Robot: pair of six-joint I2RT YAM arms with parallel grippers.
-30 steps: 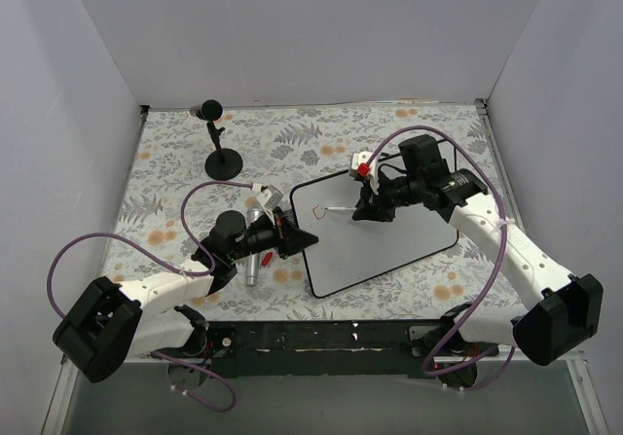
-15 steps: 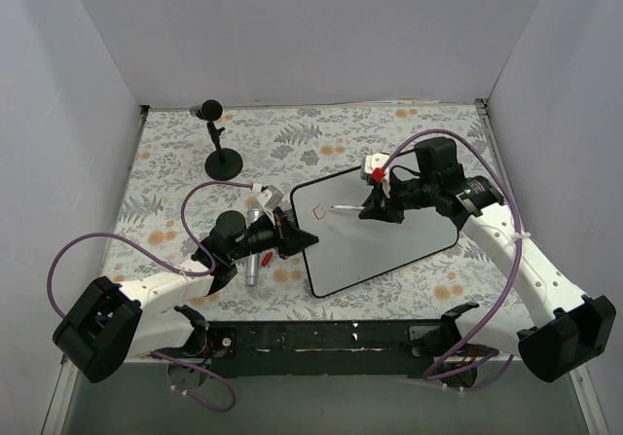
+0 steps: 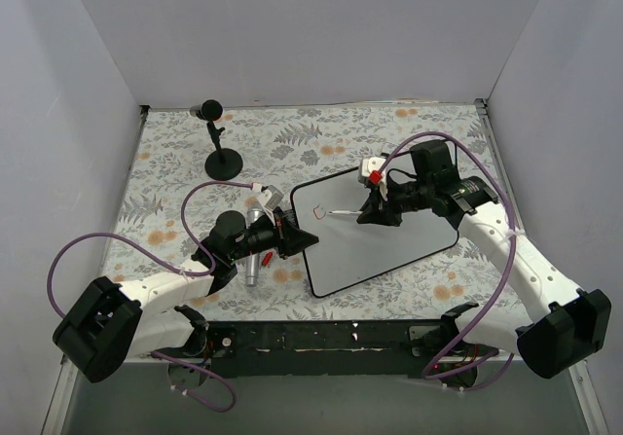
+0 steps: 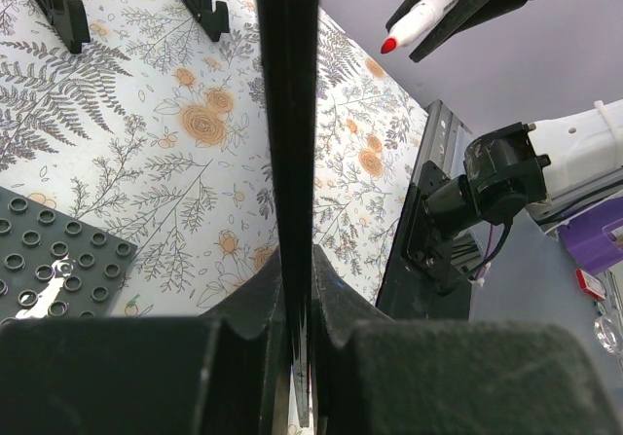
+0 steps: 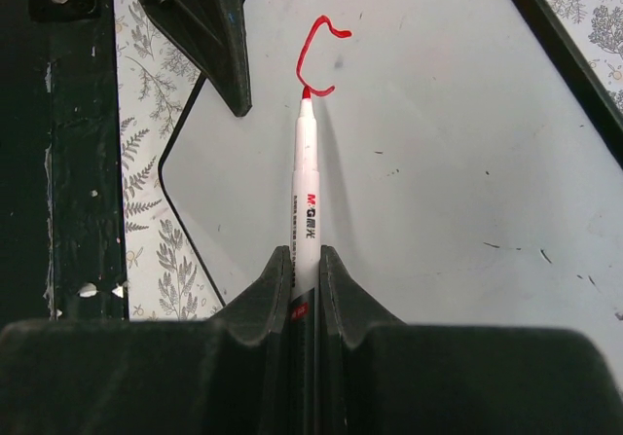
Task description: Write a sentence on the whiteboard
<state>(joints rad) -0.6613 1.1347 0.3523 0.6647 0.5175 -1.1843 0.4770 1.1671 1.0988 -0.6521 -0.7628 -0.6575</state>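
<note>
whiteboard was held up over the table, right of the middle | left gripper squeezed its left edge | right gripper squeezed marker, tip at sentence, just one red curl | black stand near far left corner | red bit, maybe a cap

1. The left arm is being stretched low, forward and rightward from its base.
2. The left claw is being pressed shut on the edge of the whiteboard.
3. The right arm is being bent inward, the right claw being clamped on a marker.
</note>
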